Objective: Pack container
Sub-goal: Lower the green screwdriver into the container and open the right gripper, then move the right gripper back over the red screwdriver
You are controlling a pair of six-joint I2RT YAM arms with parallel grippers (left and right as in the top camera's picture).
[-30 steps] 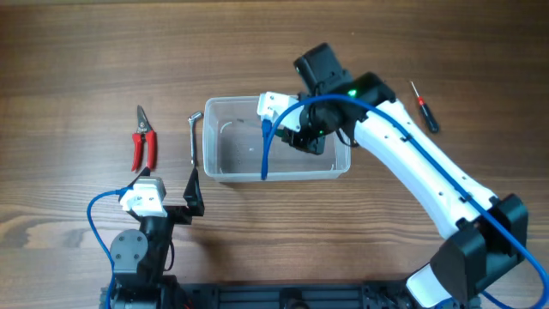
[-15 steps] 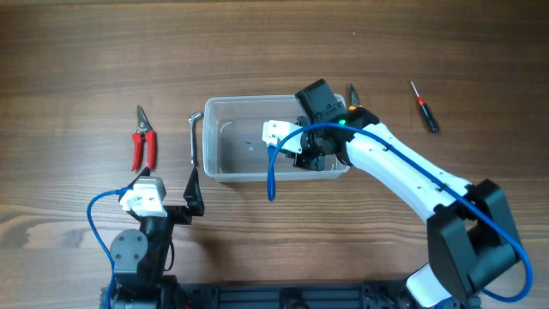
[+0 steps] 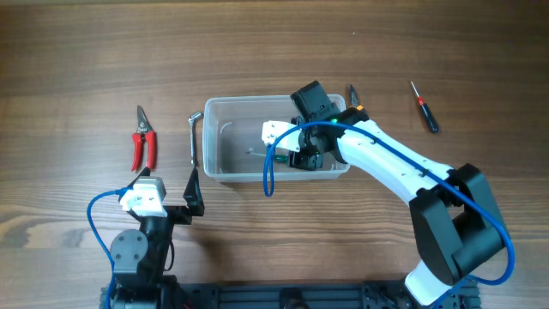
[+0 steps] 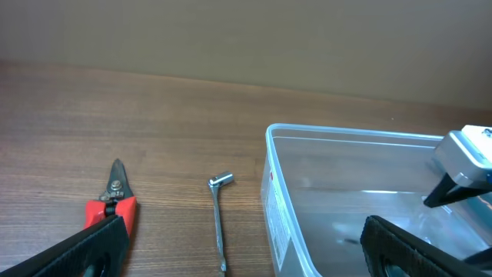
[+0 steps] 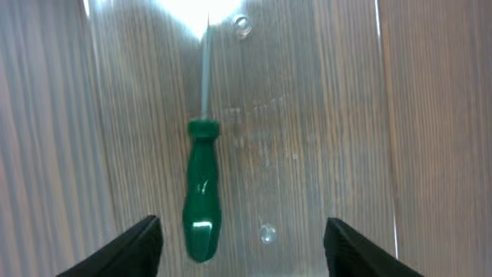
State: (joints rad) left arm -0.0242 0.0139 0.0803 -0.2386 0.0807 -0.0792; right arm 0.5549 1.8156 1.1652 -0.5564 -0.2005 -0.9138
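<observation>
The container (image 3: 249,101), a clear plastic tub, stands mid-table. My right gripper (image 3: 307,153) is down inside its right half, open. In the right wrist view a green-handled screwdriver (image 5: 201,198) lies flat on the container's floor (image 5: 307,115), between the spread fingers of the right gripper (image 5: 242,250). It lies nearer the left finger and touches neither. My left gripper (image 3: 194,190) is held raised near the front edge, open and empty. In the left wrist view the left gripper (image 4: 250,258) faces the tub's left wall (image 4: 278,192).
Red-handled pruners (image 3: 142,146) and an L-shaped metal wrench (image 3: 194,137) lie left of the tub; the pruners (image 4: 115,211) and wrench (image 4: 219,219) also show ahead of the left gripper. Small pliers (image 3: 352,93) lie behind the tub's right corner. A red screwdriver (image 3: 424,107) lies far right.
My right gripper has come down into the tub and opened. The green screwdriver now lies loose on the tub floor. The left arm has not moved.
</observation>
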